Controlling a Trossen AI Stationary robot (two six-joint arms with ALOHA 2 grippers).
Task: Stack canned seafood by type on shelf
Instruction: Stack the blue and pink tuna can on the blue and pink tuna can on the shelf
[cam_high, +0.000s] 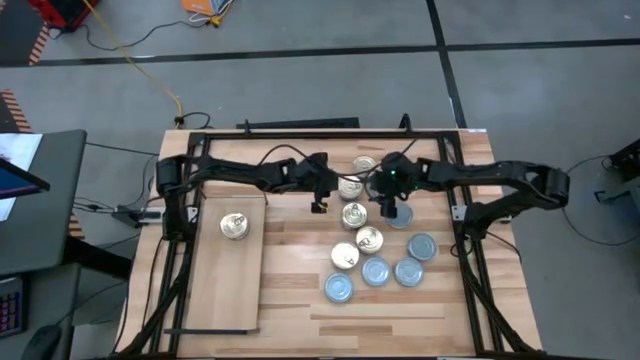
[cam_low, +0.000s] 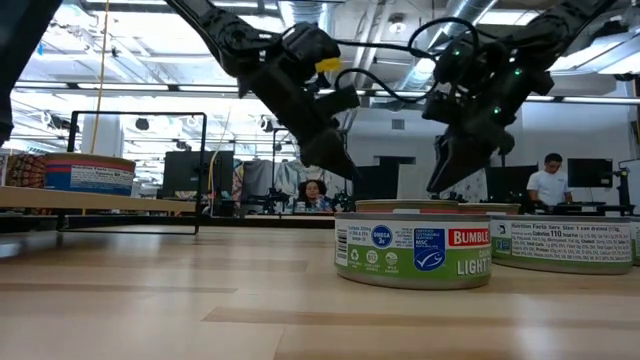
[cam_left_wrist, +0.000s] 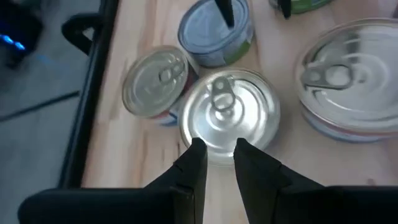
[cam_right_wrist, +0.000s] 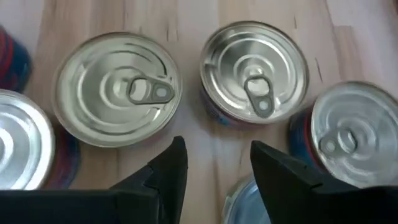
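Nearest the low camera stands a green-labelled tin (cam_low: 414, 248); the other tins (cam_high: 376, 271) cluster mid-table. One gold tin (cam_high: 235, 227) sits on the shelf (cam_high: 228, 290) at the left. Left gripper (cam_left_wrist: 217, 154) hangs above a tin (cam_left_wrist: 230, 115), fingers pressed nearly together, holding nothing. Right gripper (cam_right_wrist: 217, 163) hovers over the cluster, fingers spread, empty.

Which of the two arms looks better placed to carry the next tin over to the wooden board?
Probably the left. Its end effector hangs on the side nearer the shelf, shut and empty, by a gold-topped tin. The right end effector hovers farther away, fingers apart.
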